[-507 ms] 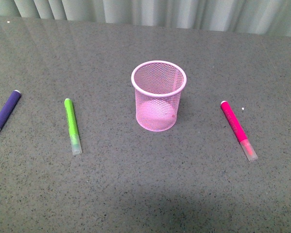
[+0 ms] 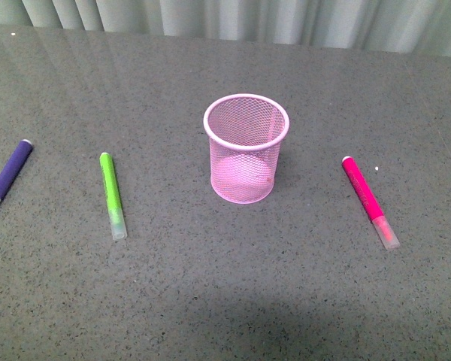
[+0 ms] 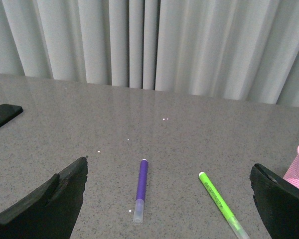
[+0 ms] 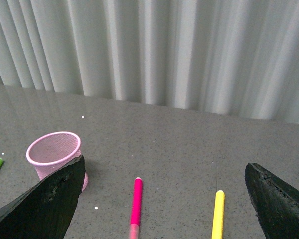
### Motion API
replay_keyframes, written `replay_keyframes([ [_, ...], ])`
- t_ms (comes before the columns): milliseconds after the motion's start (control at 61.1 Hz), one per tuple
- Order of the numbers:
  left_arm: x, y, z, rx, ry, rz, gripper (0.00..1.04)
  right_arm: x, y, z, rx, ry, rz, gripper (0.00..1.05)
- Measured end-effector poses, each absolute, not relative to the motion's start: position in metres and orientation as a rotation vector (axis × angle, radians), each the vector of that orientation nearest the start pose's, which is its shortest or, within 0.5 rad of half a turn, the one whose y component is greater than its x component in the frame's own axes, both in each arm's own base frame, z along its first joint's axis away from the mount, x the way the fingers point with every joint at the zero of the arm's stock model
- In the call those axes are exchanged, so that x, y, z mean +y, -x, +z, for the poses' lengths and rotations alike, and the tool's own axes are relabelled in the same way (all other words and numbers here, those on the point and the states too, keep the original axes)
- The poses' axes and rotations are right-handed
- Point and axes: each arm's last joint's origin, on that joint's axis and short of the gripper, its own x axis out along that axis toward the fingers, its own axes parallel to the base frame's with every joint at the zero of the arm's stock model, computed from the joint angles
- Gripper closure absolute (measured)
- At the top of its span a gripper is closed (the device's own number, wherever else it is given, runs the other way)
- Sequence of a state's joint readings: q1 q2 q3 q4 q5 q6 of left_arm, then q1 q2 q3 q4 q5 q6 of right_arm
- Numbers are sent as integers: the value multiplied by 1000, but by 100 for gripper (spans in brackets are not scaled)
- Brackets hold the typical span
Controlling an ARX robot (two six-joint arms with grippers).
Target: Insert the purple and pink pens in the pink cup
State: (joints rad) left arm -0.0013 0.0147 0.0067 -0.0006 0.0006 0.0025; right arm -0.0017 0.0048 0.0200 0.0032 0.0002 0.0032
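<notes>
Grey table point(image 2: 210, 301) carries the cup point(image 2: 246, 148) at frame centre, the purple pen point(image 2: 7, 177) at the left edge and the pink pen point(image 2: 369, 201) toward the right. Left gripper point(image 3: 168, 165) and right gripper point(image 4: 164, 163) both gape wide, holding nothing.

The pink mesh cup point(image 2: 246, 148) stands upright mid-table, with the purple pen point(image 2: 7, 178) lying flat far left and the pink pen point(image 2: 369, 201) lying flat right, clear caps nearward.
</notes>
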Motion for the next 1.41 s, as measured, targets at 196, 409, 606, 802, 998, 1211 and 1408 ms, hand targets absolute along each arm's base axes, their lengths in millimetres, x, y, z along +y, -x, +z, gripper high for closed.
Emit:
replay_keyframes([
  [196,0,-98,165,9,-2,-2,8,0,-97,170,-19,-3,-2,7],
  [409,0,-98,165,9,-2,-2,8,0,-97,170,-19,-3,-2,7],
  [606,0,-98,165,9,-2,-2,8,0,-97,170,-19,-3,-2,7],
  [802,0,-98,165,9,-2,-2,8,0,-97,170,-19,-3,-2,7],
  [998,0,-98,165,9,-2,-2,8,0,-97,170,-19,-3,-2,7],
  [1211,0,-98,165,9,-2,-2,8,0,-97,170,-19,-3,-2,7],
  [1408,0,-98,165,9,-2,-2,8,0,-97,170,-19,-3,-2,7],
])
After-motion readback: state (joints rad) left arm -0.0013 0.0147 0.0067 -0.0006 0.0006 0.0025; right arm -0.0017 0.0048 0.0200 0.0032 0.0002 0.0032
